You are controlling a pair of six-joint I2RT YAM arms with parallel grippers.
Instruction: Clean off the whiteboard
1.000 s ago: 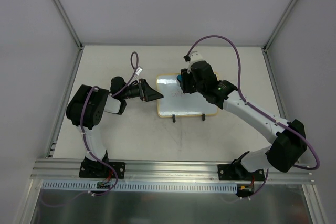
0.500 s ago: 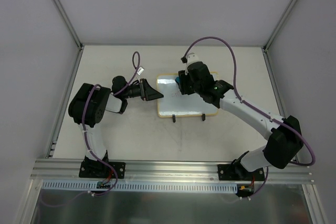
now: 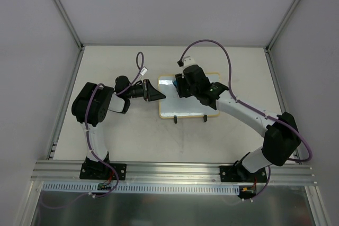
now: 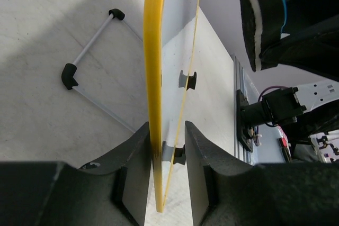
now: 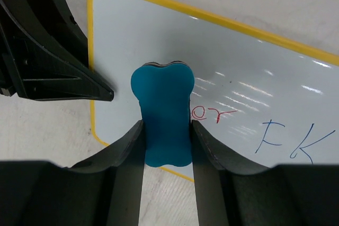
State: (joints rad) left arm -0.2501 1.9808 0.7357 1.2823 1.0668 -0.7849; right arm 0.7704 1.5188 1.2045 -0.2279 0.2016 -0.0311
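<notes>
The whiteboard [image 3: 190, 105] lies on the table, yellow-framed, with red and blue writing on its face [image 5: 254, 56]. My left gripper [image 3: 160, 97] straddles its left edge [image 4: 152, 78]. One finger [image 4: 139, 152] touches the yellow frame and the other stands a small gap off, so the gripper [image 4: 167, 128] is narrowly open. My right gripper [image 3: 180, 84] is shut on a blue eraser [image 5: 161, 115] held over the board's upper left part, just left of the red marks. Seen from the left wrist, the eraser [image 4: 253, 19] hangs above the board.
Two black feet [image 3: 176, 120] [image 3: 205, 118] stick out at the board's near edge, on a thin wire stand [image 4: 69, 75]. An aluminium rail [image 3: 175, 169] runs along the table's near edge. Grey walls enclose the table on three sides.
My left jaws have narrowed round the board's left edge. The right gripper has carried the eraser leftward across the board, towards its upper left corner.
</notes>
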